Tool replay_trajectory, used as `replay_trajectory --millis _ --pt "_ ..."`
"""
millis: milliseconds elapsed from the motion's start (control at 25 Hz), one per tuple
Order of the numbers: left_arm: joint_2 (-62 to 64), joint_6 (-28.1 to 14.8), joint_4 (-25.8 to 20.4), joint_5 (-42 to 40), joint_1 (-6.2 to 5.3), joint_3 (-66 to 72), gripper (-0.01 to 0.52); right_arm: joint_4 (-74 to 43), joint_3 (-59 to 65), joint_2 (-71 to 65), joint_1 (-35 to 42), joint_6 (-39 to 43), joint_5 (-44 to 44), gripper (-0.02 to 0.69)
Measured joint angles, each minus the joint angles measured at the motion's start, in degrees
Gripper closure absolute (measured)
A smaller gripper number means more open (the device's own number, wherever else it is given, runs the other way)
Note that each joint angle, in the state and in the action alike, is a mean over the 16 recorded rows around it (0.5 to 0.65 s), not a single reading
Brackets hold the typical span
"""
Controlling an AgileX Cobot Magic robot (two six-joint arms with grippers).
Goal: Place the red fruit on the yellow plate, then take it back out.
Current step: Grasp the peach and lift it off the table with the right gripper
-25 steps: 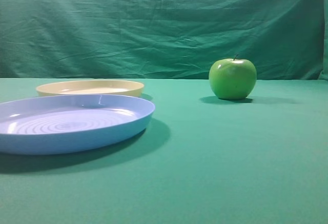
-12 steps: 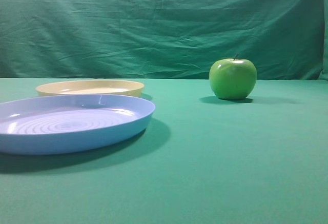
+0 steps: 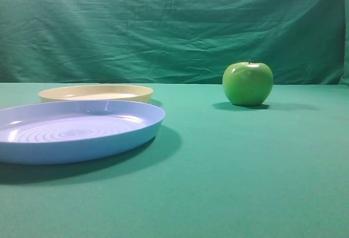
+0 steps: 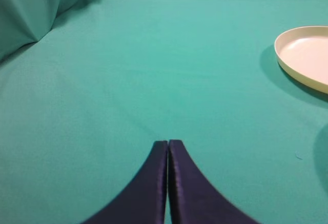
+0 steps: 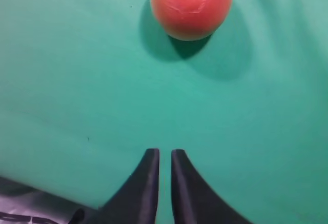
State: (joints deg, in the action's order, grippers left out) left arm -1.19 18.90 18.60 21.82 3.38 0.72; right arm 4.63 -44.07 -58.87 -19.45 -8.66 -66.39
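— Where did we have the red fruit (image 5: 190,6) at that moment?

— Only our right wrist view showed it: on the green cloth (image 5: 77,80), straight ahead of the right gripper (image 5: 164,155) and a shade to its right, well apart from the tips. Those fingers stood nearly together, a thin gap between them, holding nothing.

— And our left gripper (image 4: 168,144)?

— Pressed together, empty, over bare cloth, with the yellow plate (image 4: 287,62) ahead and off to its right, cut by the frame edge.

— So which arm did we judge nearer?

— The right, for the fruit. But the high view missed the fruit and both arms; it showed only the yellow plate behind the blue plate (image 3: 136,132) and the green apple (image 3: 247,83).
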Motion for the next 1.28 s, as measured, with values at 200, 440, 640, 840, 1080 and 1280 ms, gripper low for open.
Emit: replay_trajectory --millis 200,440,640,840,1080,1280 --pt "0.0 0.0 0.0 0.0 0.00 0.0 0.514 -1.0 0.0 -4.4 -1.2 0.2 5.6 0.292" --pt "0.0 0.0 0.0 0.0 0.00 0.0 0.514 -1.4 -0.1 -10.4 -1.2 0.2 13.1 0.089" --pt "0.0 0.0 0.0 0.0 0.00 0.0 0.514 -1.9 -0.3 -16.9 -1.2 0.4 18.5 0.020" --pt "0.0 0.0 0.0 0.0 0.00 0.0 0.514 -2.5 -0.4 -23.8 -1.2 0.6 23.1 0.021" --pt "0.0 0.0 0.0 0.0 0.00 0.0 0.514 -2.9 -0.5 -30.0 -1.2 0.8 27.0 0.084" --pt "0.0 0.0 0.0 0.0 0.00 0.0 0.514 -3.1 -1.6 -32.7 -1.2 0.9 28.1 0.210"
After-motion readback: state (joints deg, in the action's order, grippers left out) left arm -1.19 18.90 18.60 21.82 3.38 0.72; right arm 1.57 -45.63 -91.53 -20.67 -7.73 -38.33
